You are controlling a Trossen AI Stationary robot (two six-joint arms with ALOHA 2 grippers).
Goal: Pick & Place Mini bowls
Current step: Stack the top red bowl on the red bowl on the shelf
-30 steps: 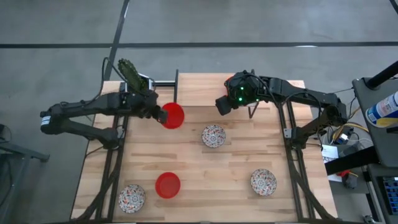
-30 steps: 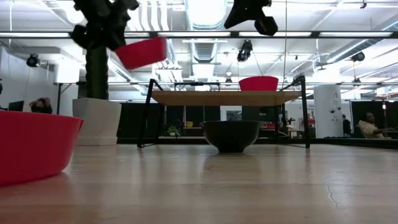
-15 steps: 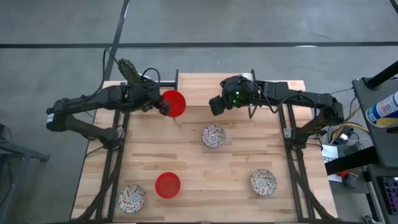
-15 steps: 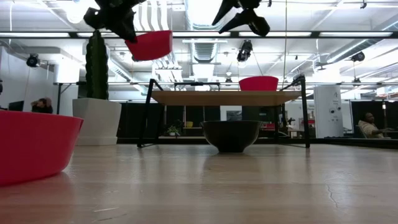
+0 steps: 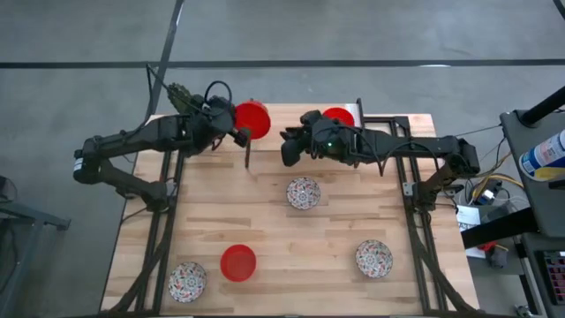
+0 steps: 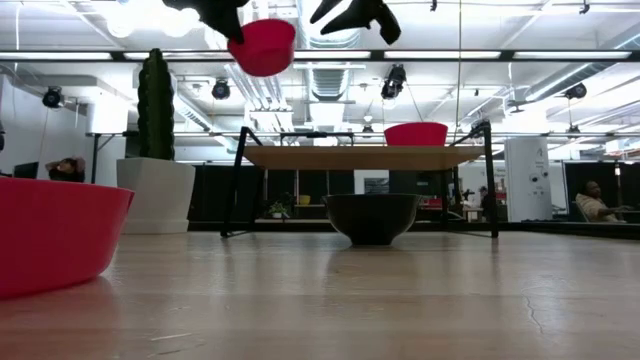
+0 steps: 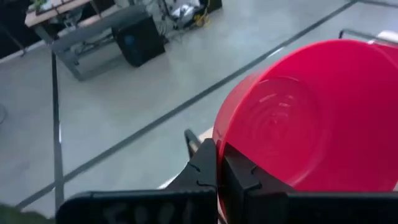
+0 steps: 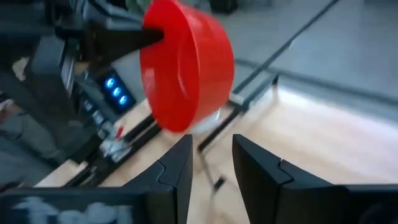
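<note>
My left gripper (image 5: 235,132) is shut on a plain red mini bowl (image 5: 252,119), held high over the far left of the table. It also shows in the low view (image 6: 262,45) and the right wrist view (image 8: 183,68). My right gripper (image 5: 288,152) is open and empty beside that bowl, its fingers (image 8: 177,168) pointing toward it. A second red bowl (image 6: 415,133) stands on the raised shelf (image 6: 360,157). A third red bowl (image 5: 237,262) and three floral bowls (image 5: 303,193) (image 5: 373,258) (image 5: 186,281) rest on the table. My left gripper pinches the red bowl's rim (image 7: 219,142) between its two fingers, one finger (image 7: 242,177) inside the bowl and one (image 7: 202,168) outside. The bowl is lifted clear, high above the table, and tilted.
A cactus (image 5: 181,95) in a white pot (image 6: 155,195) stands at the table's far left corner. The shelf's black frame legs (image 5: 251,132) stand near both grippers. The right arm (image 5: 397,146) stretches across the far side of the table.
My left gripper has carried the red bowl up and toward the table's far edge, somewhat to the right, toward the shelf; the bowl has tipped further. My right gripper has gone toward the table's left, nearing the held bowl.
</note>
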